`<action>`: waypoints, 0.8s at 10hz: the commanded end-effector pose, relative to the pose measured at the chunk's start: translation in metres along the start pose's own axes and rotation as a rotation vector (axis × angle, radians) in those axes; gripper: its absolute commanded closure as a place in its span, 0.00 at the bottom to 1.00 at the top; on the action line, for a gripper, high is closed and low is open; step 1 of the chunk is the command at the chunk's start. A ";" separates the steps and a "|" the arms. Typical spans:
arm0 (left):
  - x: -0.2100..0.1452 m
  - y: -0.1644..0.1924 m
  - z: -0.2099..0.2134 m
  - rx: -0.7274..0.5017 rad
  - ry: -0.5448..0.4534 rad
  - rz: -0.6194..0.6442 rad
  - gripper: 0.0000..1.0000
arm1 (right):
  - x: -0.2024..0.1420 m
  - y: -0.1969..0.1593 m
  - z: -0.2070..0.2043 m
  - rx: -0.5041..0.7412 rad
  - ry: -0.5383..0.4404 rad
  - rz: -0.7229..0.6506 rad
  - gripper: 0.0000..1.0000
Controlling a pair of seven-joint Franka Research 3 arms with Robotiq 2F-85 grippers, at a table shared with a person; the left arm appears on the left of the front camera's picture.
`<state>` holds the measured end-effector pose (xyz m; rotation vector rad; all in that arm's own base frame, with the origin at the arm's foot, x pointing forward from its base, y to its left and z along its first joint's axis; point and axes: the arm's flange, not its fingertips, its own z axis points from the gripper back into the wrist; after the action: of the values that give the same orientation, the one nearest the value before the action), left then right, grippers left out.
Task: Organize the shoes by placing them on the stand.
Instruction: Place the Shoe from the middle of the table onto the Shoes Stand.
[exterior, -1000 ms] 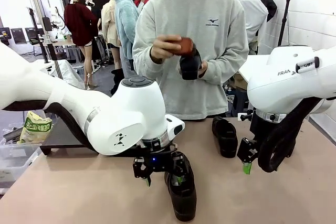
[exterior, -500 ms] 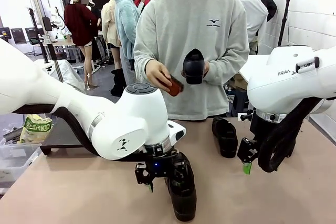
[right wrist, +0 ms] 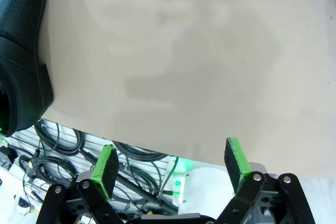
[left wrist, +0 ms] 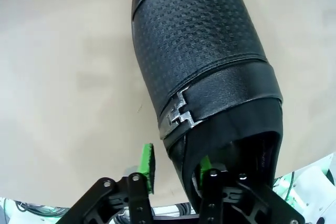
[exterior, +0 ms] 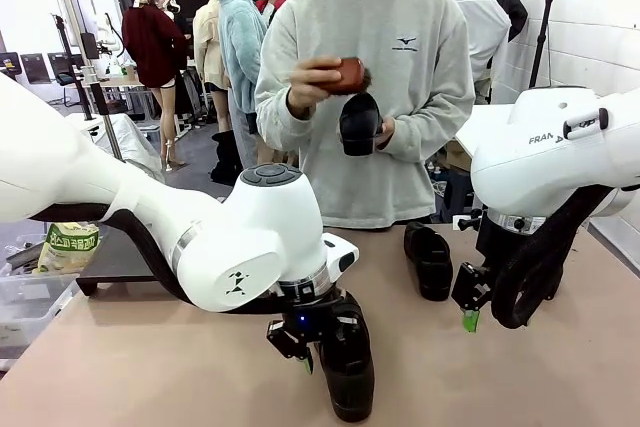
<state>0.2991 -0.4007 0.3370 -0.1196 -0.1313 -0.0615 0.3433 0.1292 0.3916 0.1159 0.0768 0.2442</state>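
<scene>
A black shoe (exterior: 352, 387) with a textured upper and a metal buckle lies near the table's front edge. My left gripper (exterior: 322, 345) is down at its heel end. In the left wrist view the jaws straddle the shoe's (left wrist: 199, 40) side wall, one green pad outside and one inside the opening. A sliver of table still shows by the outer pad, so my left gripper (left wrist: 176, 166) is still closing. A second shoe (exterior: 430, 259) lies farther back. The person holds a third shoe (exterior: 360, 122) and rubs it with a brown object (exterior: 346, 75). My right gripper (exterior: 468, 315) hangs open over bare table. The stand is at the table's back left, partly behind my left arm.
A bin with a snack packet (exterior: 66, 247) stands beyond the table's left edge. In the right wrist view, a shoe (right wrist: 21, 51) lies at the upper left, with cables (right wrist: 63, 150) below the table's edge. My right gripper (right wrist: 172, 163) is open.
My left gripper has shifted right and down onto the near shoe's heel and its jaws have narrowed. The person's hand with the brown object dropped, then rose back to the held shoe.
</scene>
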 end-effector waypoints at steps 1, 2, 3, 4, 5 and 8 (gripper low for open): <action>-0.001 0.000 -0.001 -0.031 0.005 -0.004 1.00 | 0.000 -0.002 -0.001 -0.003 0.006 0.015 0.00; -0.004 -0.003 0.002 -0.043 0.002 -0.020 1.00 | 0.000 -0.002 -0.001 -0.003 0.006 0.015 0.00; -0.005 -0.005 0.004 -0.048 -0.002 -0.027 1.00 | 0.000 -0.002 -0.001 -0.003 0.006 0.015 0.00; -0.007 -0.004 0.004 -0.055 0.001 -0.032 1.00 | 0.000 -0.002 -0.001 -0.003 0.006 0.015 0.00; -0.007 -0.001 0.003 -0.056 0.012 -0.034 1.00 | 0.000 -0.002 -0.001 -0.003 0.006 0.015 0.00; -0.019 0.011 0.042 -0.051 0.103 -0.063 1.00 | 0.000 -0.002 -0.001 -0.003 0.006 0.015 0.00</action>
<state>0.2880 -0.4030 0.3453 -0.1642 -0.0586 -0.1125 0.3433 0.1292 0.3915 0.1158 0.0769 0.2443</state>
